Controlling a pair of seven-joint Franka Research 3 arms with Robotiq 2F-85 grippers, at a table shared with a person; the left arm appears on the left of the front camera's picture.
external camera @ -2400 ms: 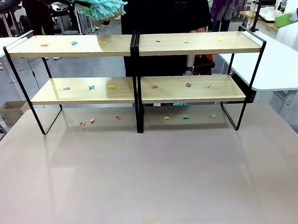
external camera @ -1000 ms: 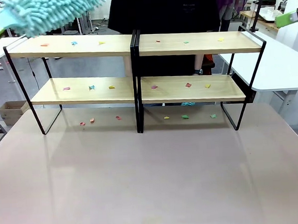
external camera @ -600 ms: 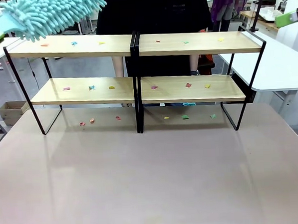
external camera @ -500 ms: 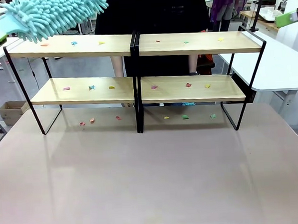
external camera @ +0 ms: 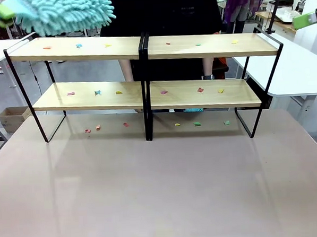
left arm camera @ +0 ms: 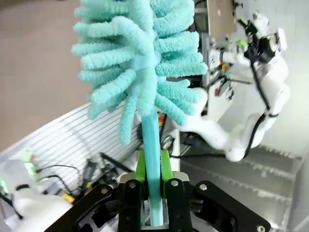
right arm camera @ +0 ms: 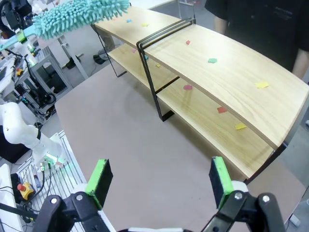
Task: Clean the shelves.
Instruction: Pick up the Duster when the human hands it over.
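Two matching two-tier racks stand side by side at the table's far side: the left shelf and the right shelf. Small coloured paper scraps lie on all their boards. My left gripper is shut on the handle of a teal fluffy duster. The duster hovers high up, nearer the camera than the left shelf. My right gripper is open and holds nothing. It hangs high off the right shelf, with one green pad at the picture's right edge.
More scraps lie on the beige tabletop under the racks. A person in black stands behind the shelves. A white table adjoins at the right, and a cardboard box sits on the floor at the left.
The duster has swung from the top middle to the left. Its handle end has just risen. The person has shifted slightly.
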